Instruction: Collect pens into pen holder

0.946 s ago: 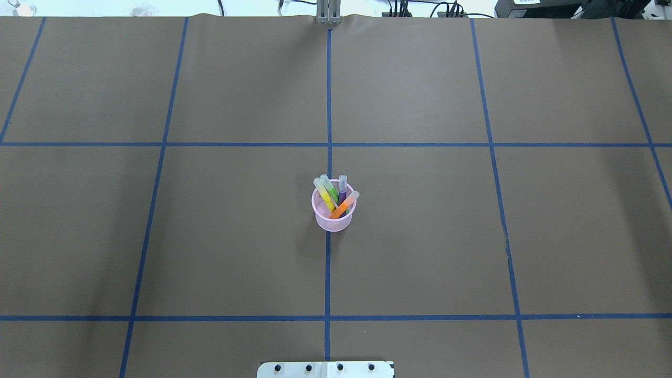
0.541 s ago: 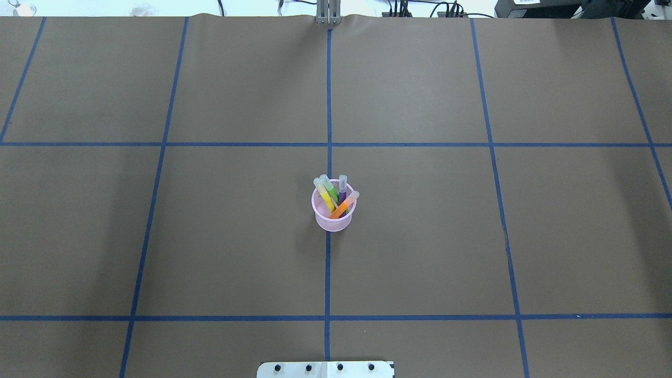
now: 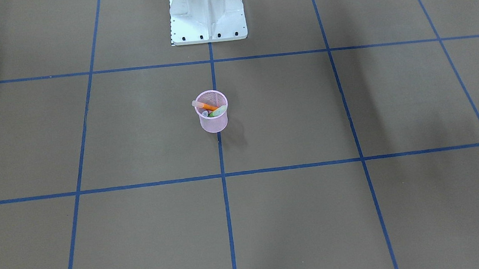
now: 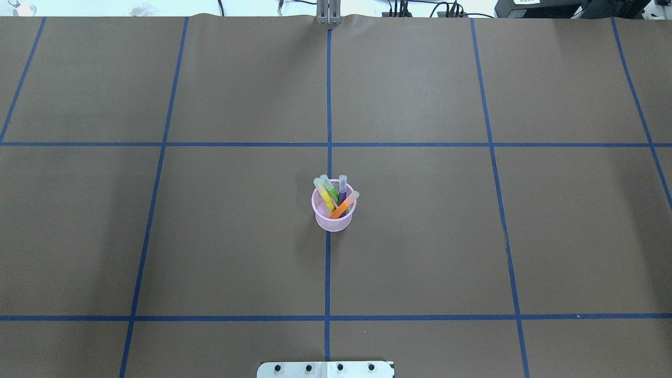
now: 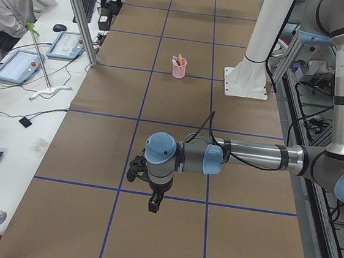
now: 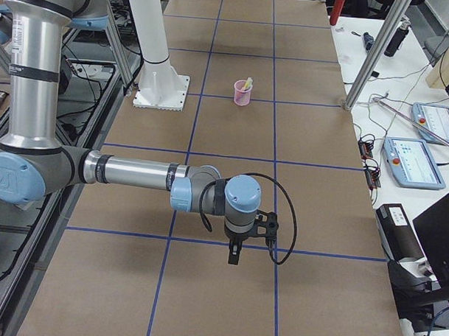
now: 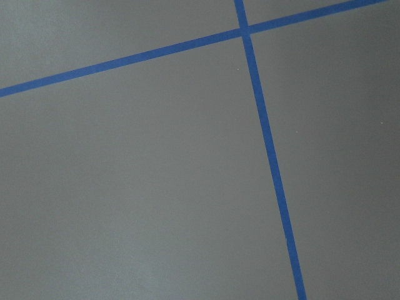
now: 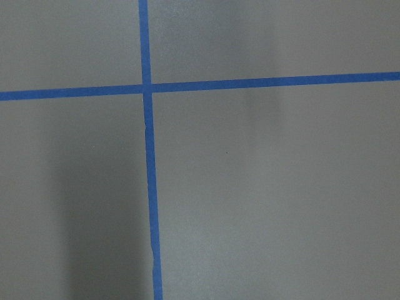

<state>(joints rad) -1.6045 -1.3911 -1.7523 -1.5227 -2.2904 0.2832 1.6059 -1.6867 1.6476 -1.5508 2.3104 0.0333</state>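
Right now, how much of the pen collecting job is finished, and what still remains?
Done: the yellow pen, green pen, purple pen and orange pen all stand inside the pen holder. In hand: nothing visible; the left arm and right arm hang far from it, jaws empty but too unclear to judge open or closed. Left: apparently nothing, since no pen lies on the table.

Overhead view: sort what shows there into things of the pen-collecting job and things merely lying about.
Job:
pen holder
inside it: purple pen, orange pen, green pen, yellow pen

Merely there:
white base plate at the near edge
blue tape lines
grey bracket at the far edge
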